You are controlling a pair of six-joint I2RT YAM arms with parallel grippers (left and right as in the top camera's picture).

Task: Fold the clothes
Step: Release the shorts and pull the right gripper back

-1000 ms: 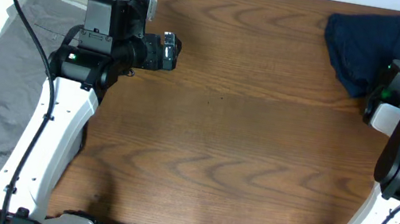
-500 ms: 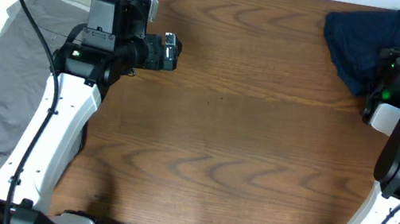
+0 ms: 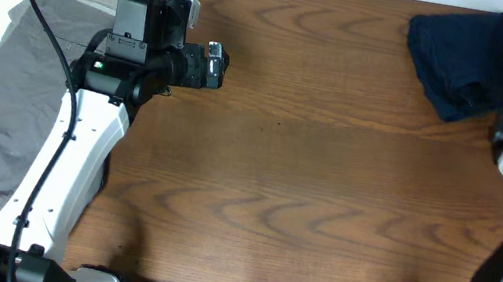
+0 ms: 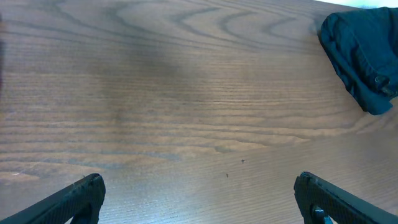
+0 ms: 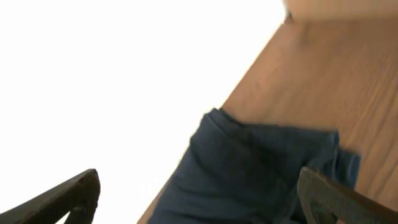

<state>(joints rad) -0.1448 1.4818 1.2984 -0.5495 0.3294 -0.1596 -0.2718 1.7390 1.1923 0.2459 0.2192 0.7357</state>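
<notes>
While the right fingers [image 5: 78, 190] and left fingers [image 4: 81, 196] stand spread and empty, the navy shorts [image 3: 462, 58] lie folded on the table [image 3: 327, 173] ahead of the right pair, long axis apparently crosswise to them.

Navy shorts [image 3: 462, 55] folded, table's far right corner.

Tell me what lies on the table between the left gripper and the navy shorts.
Nothing: only bare table runs from the left gripper to the navy shorts, as the overhead and left wrist views both show.
</notes>
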